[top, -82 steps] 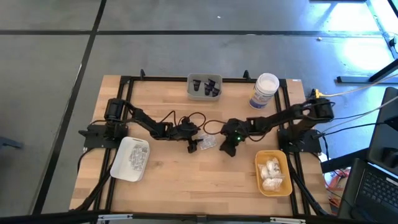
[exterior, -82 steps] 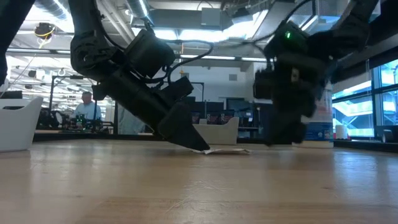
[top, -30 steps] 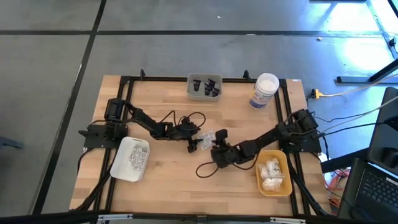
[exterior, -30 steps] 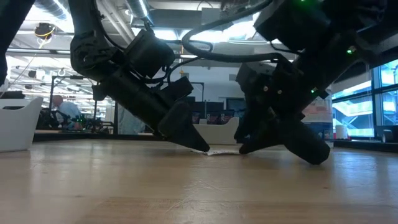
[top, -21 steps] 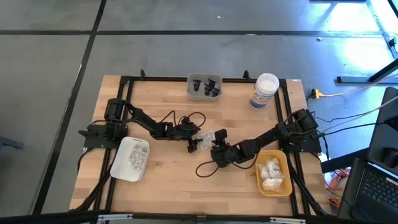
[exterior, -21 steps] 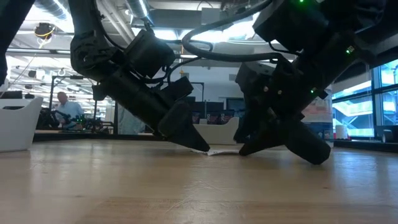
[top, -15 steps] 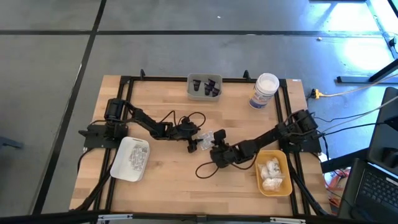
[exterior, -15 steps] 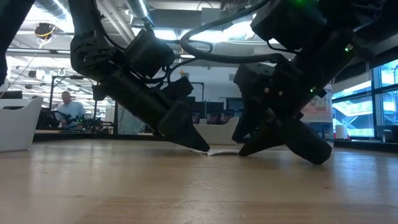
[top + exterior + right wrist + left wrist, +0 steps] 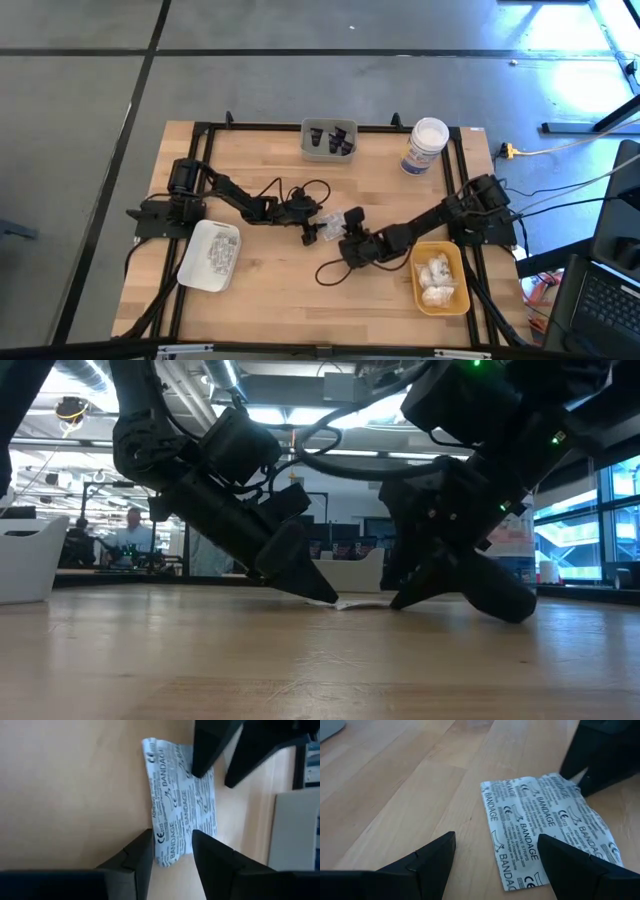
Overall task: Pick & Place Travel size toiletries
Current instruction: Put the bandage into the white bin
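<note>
My left claw (image 9: 495, 855) is low on the table (image 9: 270, 300), fingers spread wide on either side of one corner of the flat bandage packet (image 9: 545, 832), gripping nothing. My right claw (image 9: 172, 851) meets it from the opposite edge, part-open astride that edge, also holding nothing. The packet (image 9: 335, 226) lies mid-table, bare wood open on its near side, trays well apart.

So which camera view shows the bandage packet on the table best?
The left wrist view: the bandage packet lies flat, print readable. The right wrist view shows it partly covered, the high view shows a small pale patch, and the low view shows only a thin edge.
</note>
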Action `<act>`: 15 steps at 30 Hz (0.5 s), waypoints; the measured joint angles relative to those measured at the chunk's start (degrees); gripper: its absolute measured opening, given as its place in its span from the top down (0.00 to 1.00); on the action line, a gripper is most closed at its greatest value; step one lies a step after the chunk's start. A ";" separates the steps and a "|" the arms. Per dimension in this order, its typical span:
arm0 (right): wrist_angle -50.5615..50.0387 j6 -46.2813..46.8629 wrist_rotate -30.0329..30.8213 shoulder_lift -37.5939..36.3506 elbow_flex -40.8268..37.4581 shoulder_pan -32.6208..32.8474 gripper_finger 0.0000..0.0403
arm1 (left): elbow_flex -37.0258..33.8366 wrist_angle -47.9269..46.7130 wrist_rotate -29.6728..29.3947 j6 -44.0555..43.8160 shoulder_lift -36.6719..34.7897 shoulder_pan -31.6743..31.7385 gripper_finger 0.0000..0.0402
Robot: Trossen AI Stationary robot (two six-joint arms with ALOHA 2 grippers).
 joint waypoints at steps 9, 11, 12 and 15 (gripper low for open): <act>-0.32 -0.37 3.29 0.00 -0.07 -0.87 0.65 | 0.00 0.00 0.00 0.02 0.00 -0.06 0.30; 0.16 -0.67 3.34 0.00 -0.13 -0.99 0.66 | 0.00 0.00 0.00 0.02 0.00 -0.06 0.30; 0.33 -0.86 2.97 0.00 -0.13 -1.10 0.66 | 0.00 0.00 0.00 0.02 0.00 -0.06 0.30; 0.55 -1.20 0.30 0.00 -0.13 -1.61 0.68 | 0.00 0.08 -0.01 0.02 0.00 -0.06 0.30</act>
